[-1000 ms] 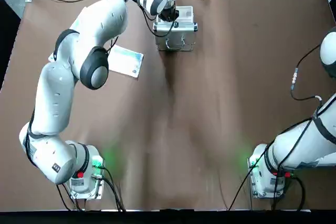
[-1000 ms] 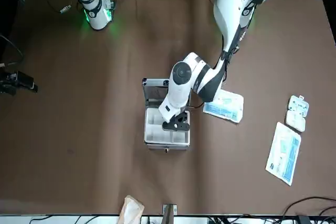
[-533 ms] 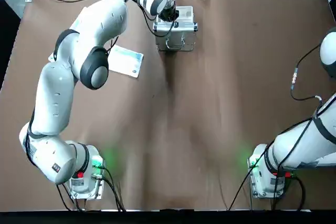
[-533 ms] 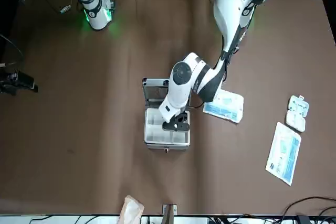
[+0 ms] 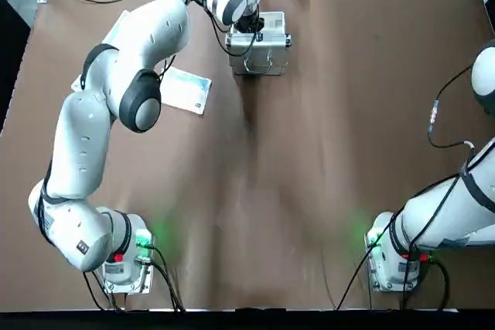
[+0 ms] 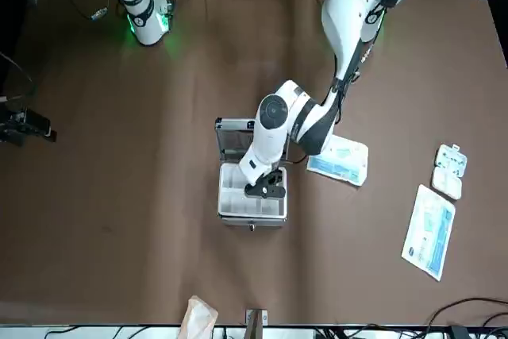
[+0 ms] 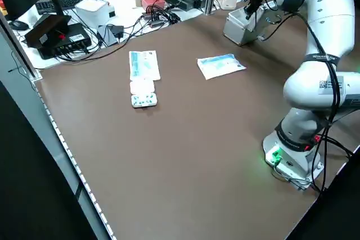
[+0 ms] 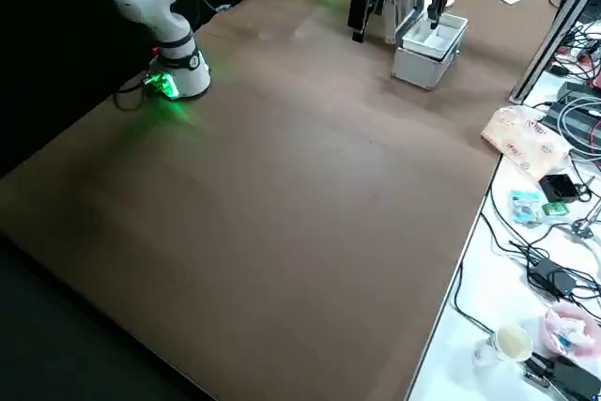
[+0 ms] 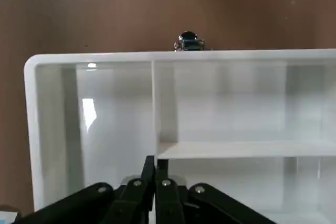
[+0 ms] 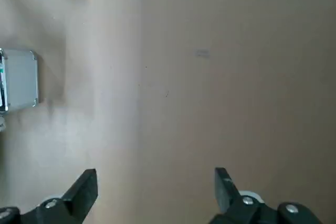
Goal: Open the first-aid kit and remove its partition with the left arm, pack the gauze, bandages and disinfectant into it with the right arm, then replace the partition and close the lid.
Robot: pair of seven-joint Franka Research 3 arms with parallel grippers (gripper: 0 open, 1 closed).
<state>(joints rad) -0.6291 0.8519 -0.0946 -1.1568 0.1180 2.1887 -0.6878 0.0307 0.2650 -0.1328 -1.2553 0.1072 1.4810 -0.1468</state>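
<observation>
left gripper pinched on the partition divider, case mostly in view.

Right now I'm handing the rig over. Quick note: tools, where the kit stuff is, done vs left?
Left tool: down in the first-aid kit, shut on a divider wall of the partition; it is not out yet.
Right tool: open, holding nothing, parked high at its own side.
Lid is open. Flat packs lie on the table: one beside the case, two more farther out. I can't pick out the disinfectant.
Left: remove partition, pack, replace it, close the lid.
</observation>
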